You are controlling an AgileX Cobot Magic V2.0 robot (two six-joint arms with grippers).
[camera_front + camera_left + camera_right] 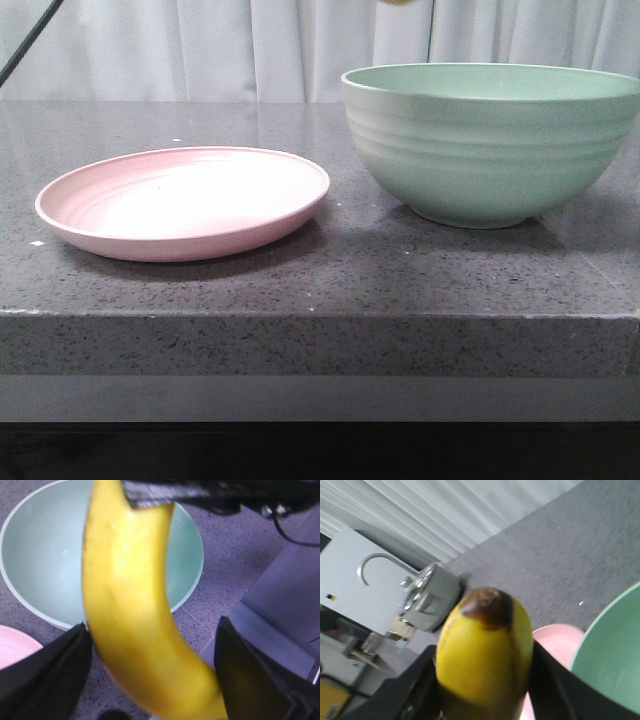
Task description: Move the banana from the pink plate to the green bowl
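Observation:
The banana [482, 645] is bright yellow with a dark tip. My right gripper [485, 652] is shut on it, one black finger on each side. In the left wrist view the banana [130, 605] hangs lengthwise from the right gripper [165, 494] above the green bowl [45, 555]. It passes between the wide-apart fingers of my left gripper [154, 625]. In the front view the pink plate [185, 200] on the left has nothing on it. The green bowl [490, 140] stands at the right. Only a yellow sliver of the banana [397, 2] shows at the top edge, and both grippers are out of that view.
Plate and bowl stand on a dark speckled stone counter [320, 290] with a front edge close to the camera. White curtains hang behind. A metal kettle [427, 597] sits far off in the right wrist view.

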